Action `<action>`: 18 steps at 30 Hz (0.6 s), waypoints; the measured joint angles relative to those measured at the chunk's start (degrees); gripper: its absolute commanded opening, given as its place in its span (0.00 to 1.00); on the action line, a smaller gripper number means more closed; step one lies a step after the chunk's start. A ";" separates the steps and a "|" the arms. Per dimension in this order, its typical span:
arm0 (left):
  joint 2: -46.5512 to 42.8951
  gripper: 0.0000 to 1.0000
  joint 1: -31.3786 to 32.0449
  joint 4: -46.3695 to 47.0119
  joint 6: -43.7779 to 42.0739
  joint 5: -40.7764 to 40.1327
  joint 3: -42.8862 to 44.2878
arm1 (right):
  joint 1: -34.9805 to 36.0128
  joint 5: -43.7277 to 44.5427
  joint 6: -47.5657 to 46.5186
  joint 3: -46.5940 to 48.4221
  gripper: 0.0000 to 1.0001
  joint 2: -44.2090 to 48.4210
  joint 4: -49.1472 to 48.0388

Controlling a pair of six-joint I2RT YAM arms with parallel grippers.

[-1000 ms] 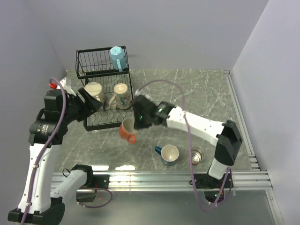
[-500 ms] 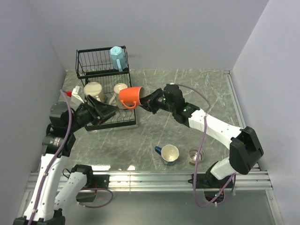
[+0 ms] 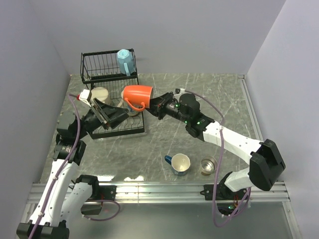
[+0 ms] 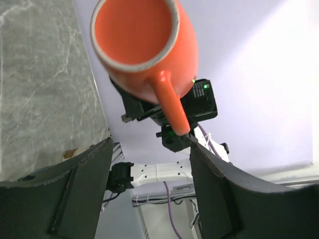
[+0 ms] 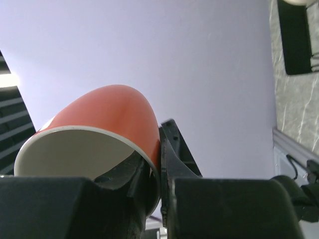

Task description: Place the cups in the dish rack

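Note:
My right gripper (image 3: 155,103) is shut on the rim of the orange-red cup (image 3: 137,93), holding it in the air by the right side of the black dish rack (image 3: 94,75). In the right wrist view one finger sits inside the orange-red cup (image 5: 102,117) and one outside, at the gripper (image 5: 160,149). My left gripper (image 3: 122,115) is open just below and left of it. Seen from the left wrist, the cup (image 4: 144,45) faces me, handle hanging toward the gripper (image 4: 150,149). A light blue cup (image 3: 125,62) sits on the upper shelf, and a cream cup (image 3: 99,93) on the lower tier.
A dark blue cup with a cream inside (image 3: 179,163) and a small metal cup (image 3: 209,164) stand on the marble table (image 3: 209,99) near the front edge. Grey walls close in the left, back and right sides.
My right arm lifted the orange-red cup off the table and carried it up beside the rack. My left arm moved in and turned its open gripper toward the cup.

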State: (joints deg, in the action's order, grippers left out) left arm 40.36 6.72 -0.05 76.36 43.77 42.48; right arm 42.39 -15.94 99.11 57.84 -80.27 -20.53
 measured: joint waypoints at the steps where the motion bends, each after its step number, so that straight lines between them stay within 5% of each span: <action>1: 0.04 0.69 0.00 2.32 1.20 0.11 -0.50 | 0.44 0.02 0.17 0.00 0.00 0.00 -0.07; 18: 5.20 0.59 -0.04 10.75 4.83 0.42 -1.95 | 3.89 1.03 0.09 0.13 0.00 -3.02 -2.27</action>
State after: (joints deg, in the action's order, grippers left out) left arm 45.56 6.68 10.70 81.19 44.18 40.53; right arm 46.28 -14.92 99.20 57.98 -83.29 -22.81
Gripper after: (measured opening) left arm 0.612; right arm 0.157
